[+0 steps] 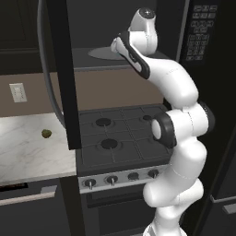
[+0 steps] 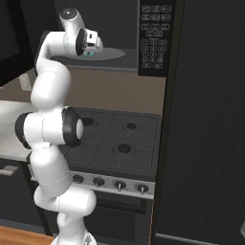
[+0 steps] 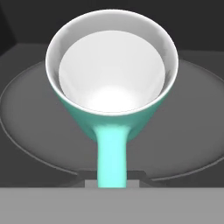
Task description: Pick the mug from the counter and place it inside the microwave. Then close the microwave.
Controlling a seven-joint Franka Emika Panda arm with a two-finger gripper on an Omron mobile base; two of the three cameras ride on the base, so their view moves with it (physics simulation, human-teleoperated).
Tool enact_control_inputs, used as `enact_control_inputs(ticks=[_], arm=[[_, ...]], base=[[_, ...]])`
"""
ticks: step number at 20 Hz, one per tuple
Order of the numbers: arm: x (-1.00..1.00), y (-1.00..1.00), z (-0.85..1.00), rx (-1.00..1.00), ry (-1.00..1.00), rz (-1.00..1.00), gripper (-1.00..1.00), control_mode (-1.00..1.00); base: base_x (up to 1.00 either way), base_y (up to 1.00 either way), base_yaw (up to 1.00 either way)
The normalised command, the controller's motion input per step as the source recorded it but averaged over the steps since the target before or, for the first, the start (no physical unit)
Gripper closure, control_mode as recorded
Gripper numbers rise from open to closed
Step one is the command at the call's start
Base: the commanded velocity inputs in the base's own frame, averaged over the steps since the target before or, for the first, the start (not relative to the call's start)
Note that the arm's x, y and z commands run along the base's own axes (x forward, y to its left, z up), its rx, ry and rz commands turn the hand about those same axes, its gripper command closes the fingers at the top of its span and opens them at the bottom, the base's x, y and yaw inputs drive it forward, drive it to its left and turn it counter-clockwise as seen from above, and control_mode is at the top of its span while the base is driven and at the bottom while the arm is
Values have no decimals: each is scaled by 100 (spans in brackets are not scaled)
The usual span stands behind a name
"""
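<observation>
The teal mug (image 3: 112,78) with a white inside is seen from above in the hand view, over the round grey turntable (image 3: 30,113) of the microwave (image 2: 155,33). Its handle runs down between the two finger tips of my gripper (image 3: 112,180), which is shut on it. In the right base view a sliver of the mug (image 2: 88,53) shows under the hand, inside the microwave cavity. The arm reaches up into the microwave (image 1: 200,32), and its door (image 1: 60,69) stands open to the left. The marble counter (image 1: 23,152) lies lower left.
A small olive-brown lump (image 1: 46,133) sits on the counter. The black gas stovetop (image 1: 115,138) lies directly under the microwave, with knobs along its front. A tall dark cabinet (image 2: 206,124) stands to the right. A wall outlet (image 1: 18,92) is on the backsplash.
</observation>
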Motion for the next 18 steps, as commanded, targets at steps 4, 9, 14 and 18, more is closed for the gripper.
enact_control_inputs(ticks=[4, 9, 14, 18], arm=[[29, 6, -3, -1, 0, 0, 100, -100], [24, 6, -8, -1, 0, 0, 100, -100], [12, 3, -10, -2, 0, 0, 100, -100], [1, 0, -14, -1, 0, 0, 100, -100]], base=[[0, 0, 0], [0, 0, 0], [0, 0, 0], [0, 0, 0]])
